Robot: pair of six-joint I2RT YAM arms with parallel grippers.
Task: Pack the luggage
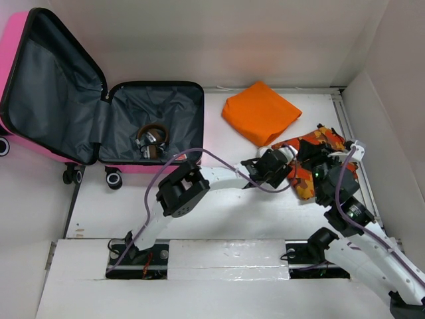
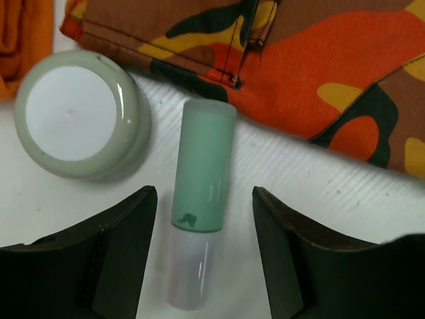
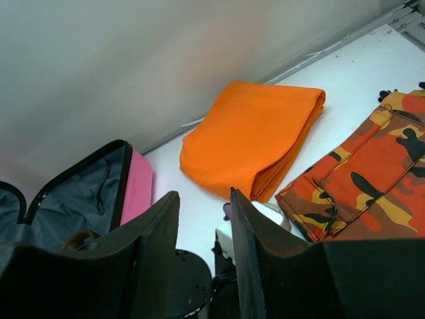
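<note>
Two halves of the luggage (image 1: pixel 40 86) lie spread open at the far left of the top view, close beside the left arm. One half lies flat with its grey lining facing up. The other, on its left, stands tilted up from the hinge, its pink shell turned outward. The case's long axis runs roughly from the near side toward the back wall. Its wheels (image 1: pixel 113 178) are at the near end, pointing toward the arms' side of the table. A pair of headphones (image 1: pixel 153 141) rests inside the flat half. From the right wrist, one pink corner of the luggage (image 3: pixel 136 189) shows at the left, lining visible to the left of it.

To the right, a folded orange cloth (image 1: pixel 260 111) lies near the back wall. Just in front of it is a camouflage garment (image 1: pixel 327 139) in orange, brown and black. The left gripper (image 1: pixel 269 167) reaches across to the garment's left edge. In its own view the left gripper (image 2: pixel 204 193) is released. Its jaws stand on either side of a mint-green tube (image 2: pixel 202 169) lying on the table, with a gap on each side. A round grey-green jar (image 2: pixel 76 116) sits just left of the tube, and the garment (image 2: pixel 319 60) lies beyond both.

The right gripper (image 1: pixel 307 154) hangs over the garment. Its jaws are parted, with nothing gripped between them (image 3: pixel 203 196), and they face the orange cloth (image 3: pixel 255 136).
</note>
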